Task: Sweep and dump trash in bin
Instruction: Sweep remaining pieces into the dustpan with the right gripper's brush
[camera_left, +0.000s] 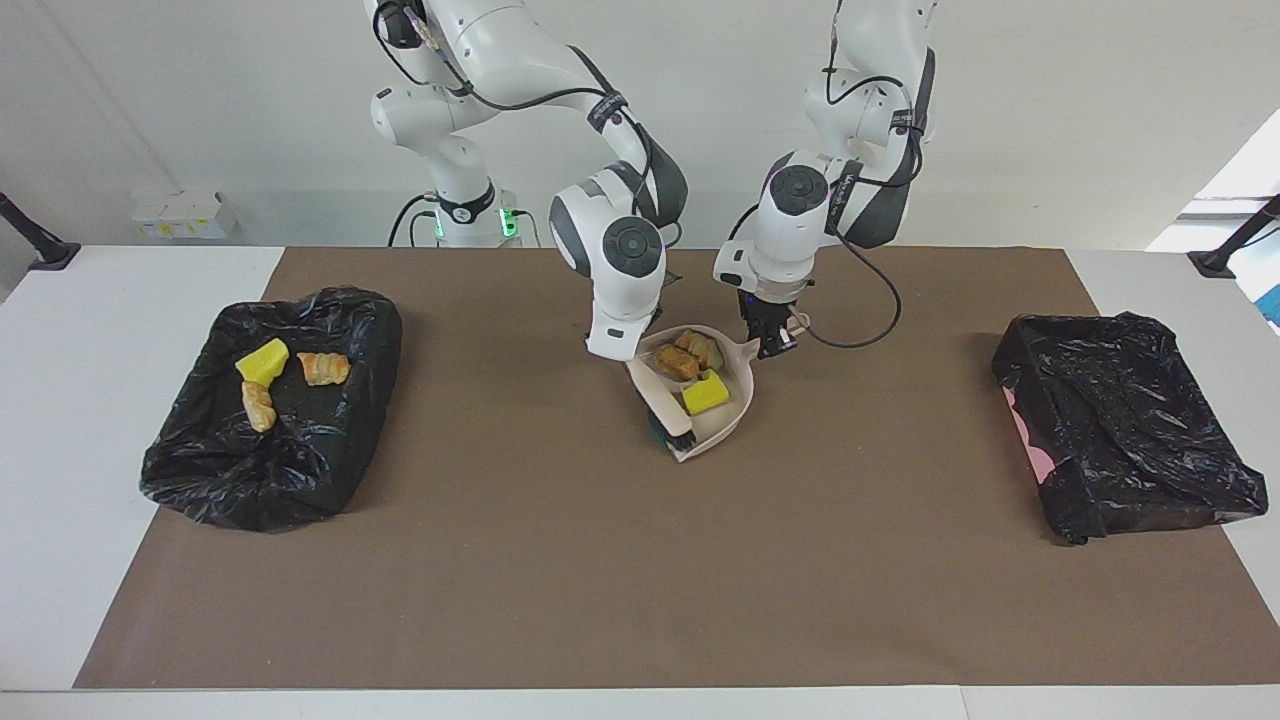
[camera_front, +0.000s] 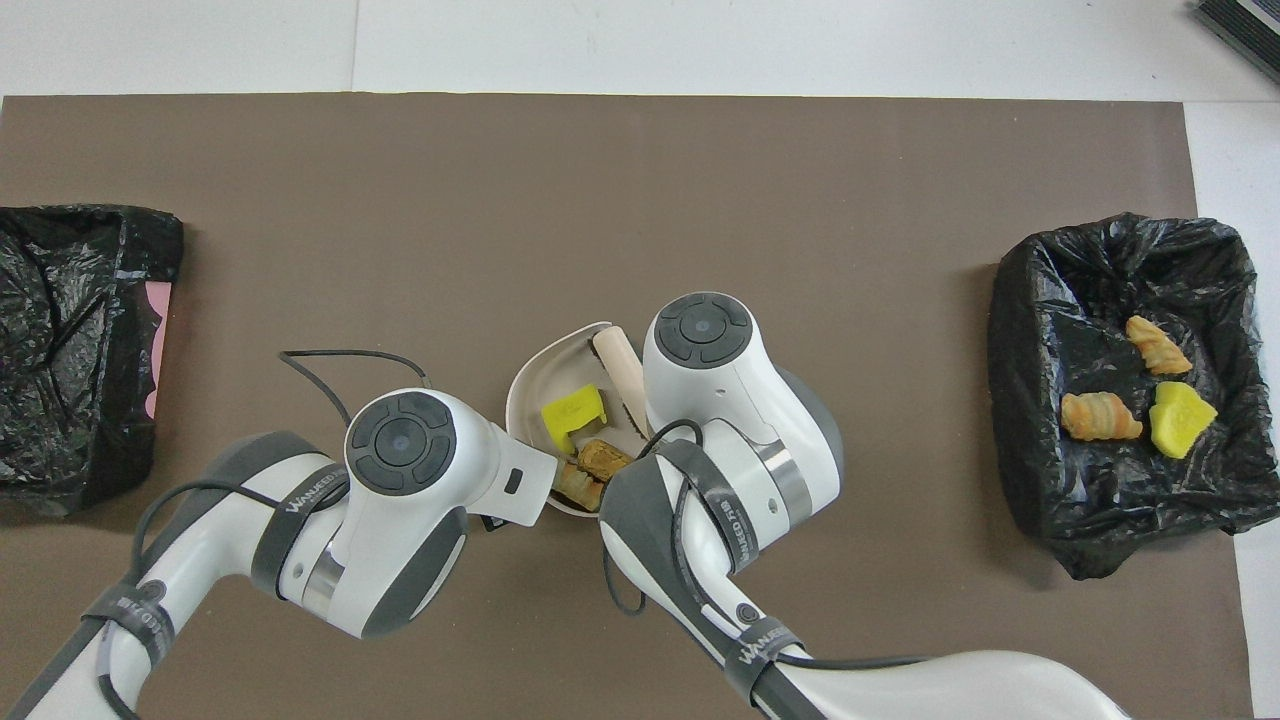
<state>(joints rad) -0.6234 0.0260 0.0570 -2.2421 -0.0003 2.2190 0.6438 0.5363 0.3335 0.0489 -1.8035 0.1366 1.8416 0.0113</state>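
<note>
With the right gripper pinching the brush at the mouth of the dustpan near the robots and the left gripper pinching its handle, the trash is risking spilling if the pan tips.

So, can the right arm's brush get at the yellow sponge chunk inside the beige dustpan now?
Probably yes: the brush lies across the beige dustpan's open mouth, beside the yellow sponge chunk, with nothing between them.

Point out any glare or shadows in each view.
Facing view: bright window light at the edge by the left arm's end; the bin bag there glints with highlights; arms cast soft shadows by the dustpan. Overhead view: the other bin bag shines; lighting even, shadows faint.
</note>
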